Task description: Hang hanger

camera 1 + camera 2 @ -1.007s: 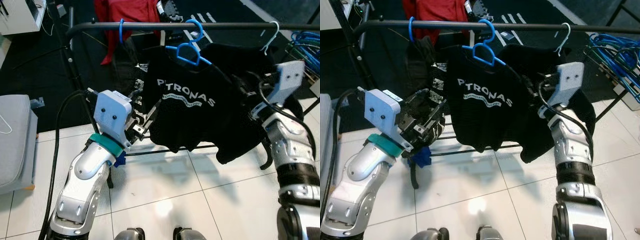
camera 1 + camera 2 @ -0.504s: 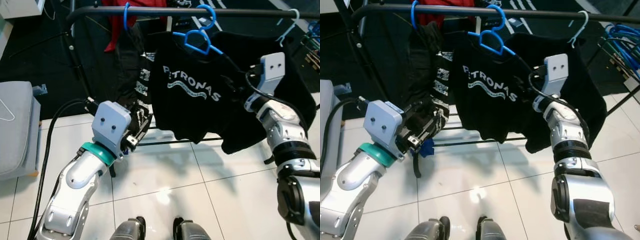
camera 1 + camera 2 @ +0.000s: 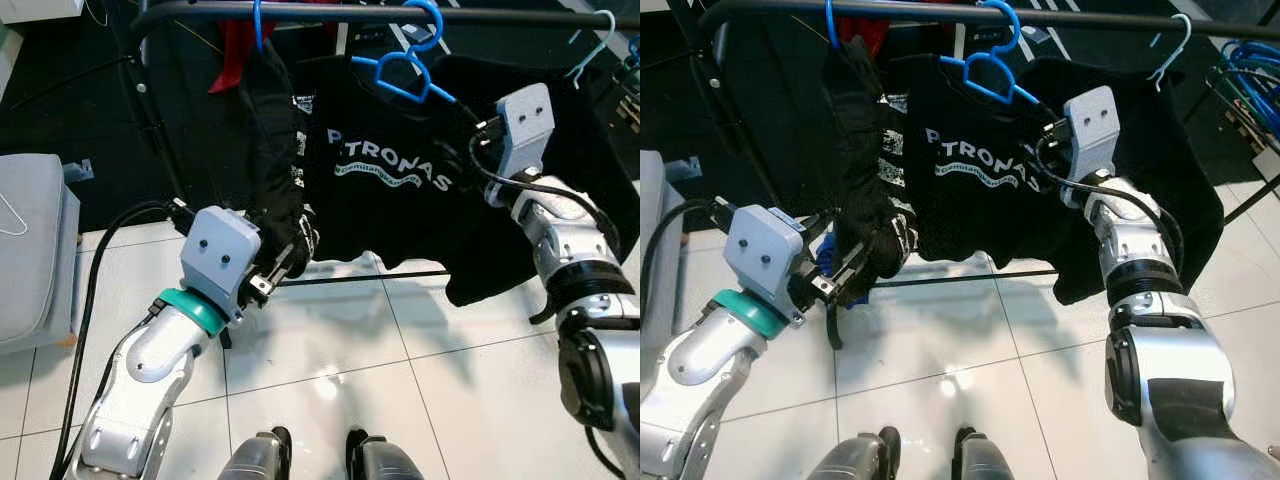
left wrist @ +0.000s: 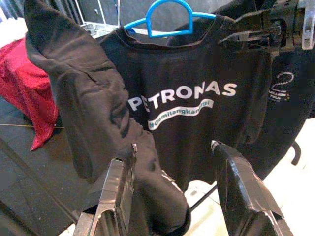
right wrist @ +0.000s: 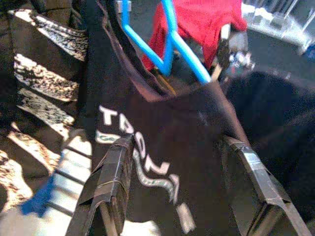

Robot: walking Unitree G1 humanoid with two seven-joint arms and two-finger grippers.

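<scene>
A blue hanger [image 3: 405, 78] carries a black PETRONAS T-shirt [image 3: 385, 190], and its hook sits at the black rail [image 3: 330, 12] of the clothes rack. My right gripper [image 3: 1040, 148] is up at the shirt's right shoulder, just below the hanger's arm. It is open, its fingers [image 5: 110, 182] spread either side of the shirt cloth. My left gripper [image 3: 296, 255] is lower, open, with a hanging fold of a second dark garment [image 4: 98, 108] between its fingers [image 4: 241, 191].
The second dark garment hangs on another blue hanger [image 3: 257, 25] further left on the rail. A white hanger [image 3: 592, 42] hangs at the right. Red cloth [image 3: 232, 55] lies behind. A grey box [image 3: 30, 260] stands left, blue cables [image 3: 1250, 75] right. The rack's low bar [image 3: 370, 275] crosses white tiles.
The camera has come closer to the rack. My right gripper has moved in from the shirt's side to its shoulder by the hanger. My left gripper has closed in on the dark garment.
</scene>
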